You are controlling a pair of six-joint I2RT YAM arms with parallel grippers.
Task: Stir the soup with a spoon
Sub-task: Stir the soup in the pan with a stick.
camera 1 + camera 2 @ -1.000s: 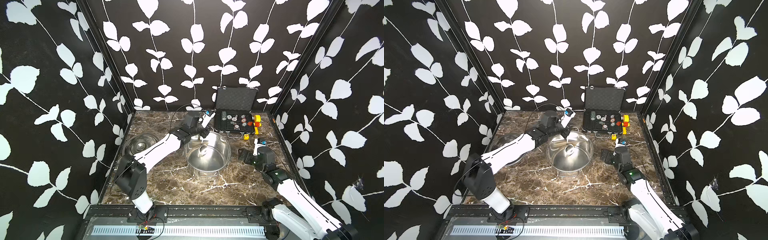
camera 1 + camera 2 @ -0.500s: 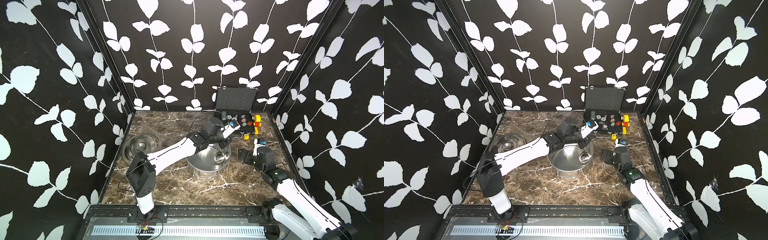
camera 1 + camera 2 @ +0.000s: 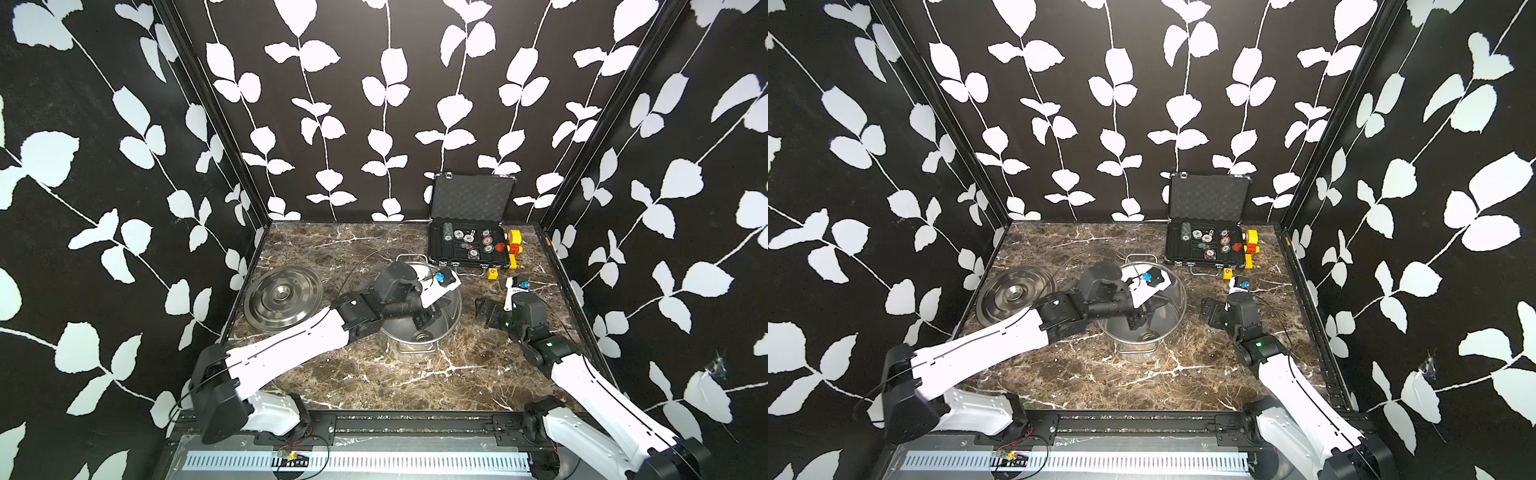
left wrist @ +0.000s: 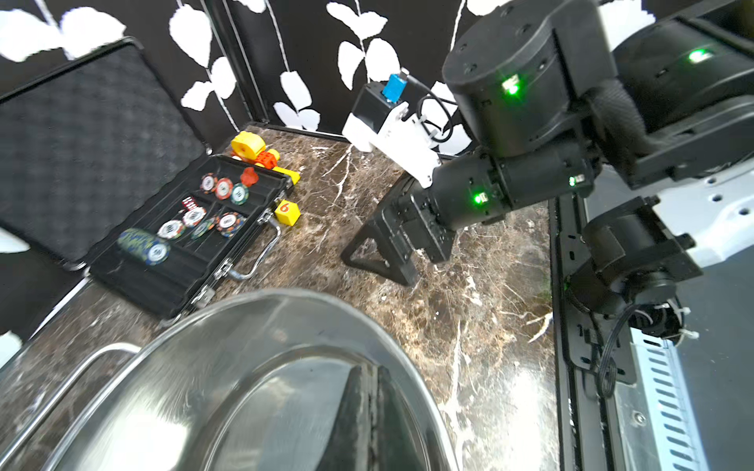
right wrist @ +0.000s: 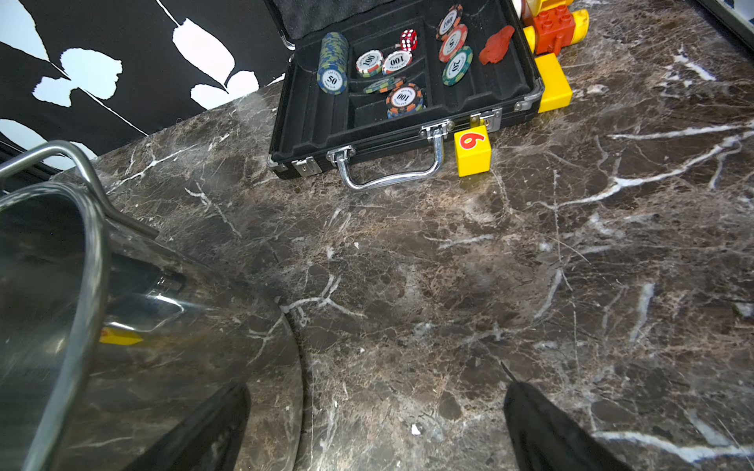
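Mid-table on the brown marble table (image 3: 374,382), the steel stockpot (image 3: 449,322) stands upright. The left gripper (image 3: 423,319) is held above it, jaws pressed together on the ladle (image 3: 423,336). Only the ladle's round bowl shows, low near the pot's front wall. Its handle is hidden behind the black fingers (image 4: 363,412), so the long axis looks steeply upright, bowl end down. Just right of the pot, the right gripper (image 5: 374,377) sits low over the table, jaws wide apart
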